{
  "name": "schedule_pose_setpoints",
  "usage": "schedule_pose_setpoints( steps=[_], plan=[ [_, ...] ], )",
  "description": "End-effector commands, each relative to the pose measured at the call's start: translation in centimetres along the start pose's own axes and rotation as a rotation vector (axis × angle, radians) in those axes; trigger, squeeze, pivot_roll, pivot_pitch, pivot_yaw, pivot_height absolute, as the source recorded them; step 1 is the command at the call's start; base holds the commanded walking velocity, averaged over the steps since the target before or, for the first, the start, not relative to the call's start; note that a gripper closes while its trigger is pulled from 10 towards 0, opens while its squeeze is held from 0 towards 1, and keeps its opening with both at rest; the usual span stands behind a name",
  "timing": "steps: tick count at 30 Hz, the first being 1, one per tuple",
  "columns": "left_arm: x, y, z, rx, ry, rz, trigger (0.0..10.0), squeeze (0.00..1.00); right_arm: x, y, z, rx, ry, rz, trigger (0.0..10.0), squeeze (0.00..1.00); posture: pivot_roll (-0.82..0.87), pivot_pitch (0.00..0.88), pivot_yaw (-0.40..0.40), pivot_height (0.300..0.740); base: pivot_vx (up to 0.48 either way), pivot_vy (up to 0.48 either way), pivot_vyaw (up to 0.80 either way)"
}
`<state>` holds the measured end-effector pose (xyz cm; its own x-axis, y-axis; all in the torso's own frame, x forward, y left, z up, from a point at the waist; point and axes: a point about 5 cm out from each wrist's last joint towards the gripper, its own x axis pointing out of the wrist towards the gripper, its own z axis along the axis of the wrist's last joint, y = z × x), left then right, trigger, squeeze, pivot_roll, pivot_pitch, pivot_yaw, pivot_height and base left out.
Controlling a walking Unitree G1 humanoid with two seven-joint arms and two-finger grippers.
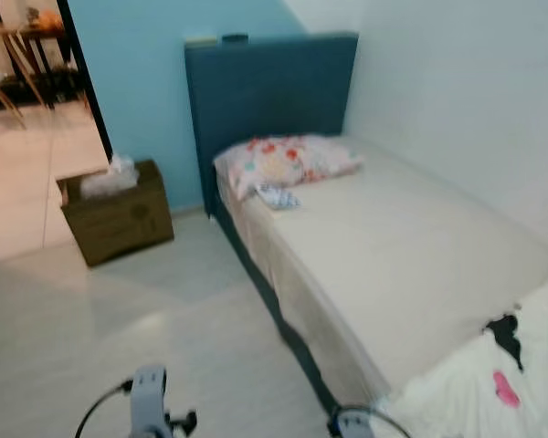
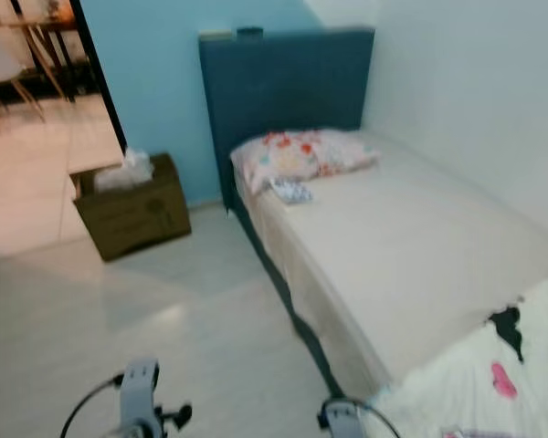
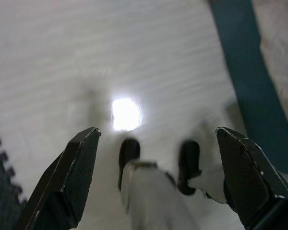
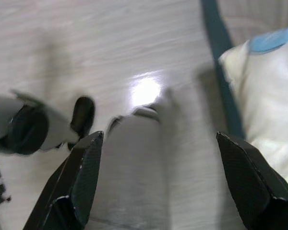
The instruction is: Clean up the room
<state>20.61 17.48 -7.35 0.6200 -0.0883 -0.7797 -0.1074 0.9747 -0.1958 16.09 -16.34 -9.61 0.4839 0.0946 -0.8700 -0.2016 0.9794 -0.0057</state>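
A bed (image 1: 411, 237) with a bare cream mattress and a blue headboard (image 1: 265, 87) stands against the white wall on the right. A floral pillow (image 1: 288, 161) lies at its head, with a small patterned item (image 1: 278, 196) beside it. A crumpled white blanket (image 1: 493, 383) with black and pink patches lies over the near right corner. My left gripper (image 3: 156, 134) hangs open over the pale floor, nothing between its fingers. My right gripper (image 4: 158, 136) is open too, low beside the bed's blue base (image 4: 221, 72) and the blanket (image 4: 264, 96).
A brown cardboard box (image 1: 119, 219) with white crumpled stuff (image 1: 110, 178) in it sits on the floor left of the bed, by the blue wall. A doorway (image 1: 27, 137) at the far left leads to a room with chairs (image 1: 9, 64). Small objects (image 1: 235, 38) rest on the headboard's top.
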Motion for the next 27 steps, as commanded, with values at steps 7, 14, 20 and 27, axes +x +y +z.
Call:
schedule_pose_setpoints(
  steps=[7,14,20,27],
  plan=[
    [0.1,-0.7,-0.3,0.049,0.02,-0.03,10.0,0.0,-0.1,-0.6,-0.5,0.015,0.022,-0.025,10.0,0.0,-0.01,0.0,-0.001,0.74,0.0,-0.129,0.0],
    [0.1,-1.0,-0.8,0.059,0.043,-0.047,10.0,0.0,-0.1,-0.6,-0.4,0.013,0.018,-0.038,10.0,0.0,-0.01,0.0,0.003,0.74,0.0,-0.323,0.0],
    [0.1,-1.0,-0.8,0.066,0.045,-0.05,10.0,0.0,-0.1,-1.1,-0.1,0.01,0.015,-0.076,10.0,0.0,-0.01,0.0,0.004,0.74,0.0,0.0,0.0],
    [0.1,-0.9,-0.8,0.067,0.045,-0.048,10.0,0.0,-0.1,-1.6,0.6,-0.034,0.012,-0.119,10.0,0.0,-0.01,0.0,0.005,0.715,0.0,0.0,0.0]
  ],
)
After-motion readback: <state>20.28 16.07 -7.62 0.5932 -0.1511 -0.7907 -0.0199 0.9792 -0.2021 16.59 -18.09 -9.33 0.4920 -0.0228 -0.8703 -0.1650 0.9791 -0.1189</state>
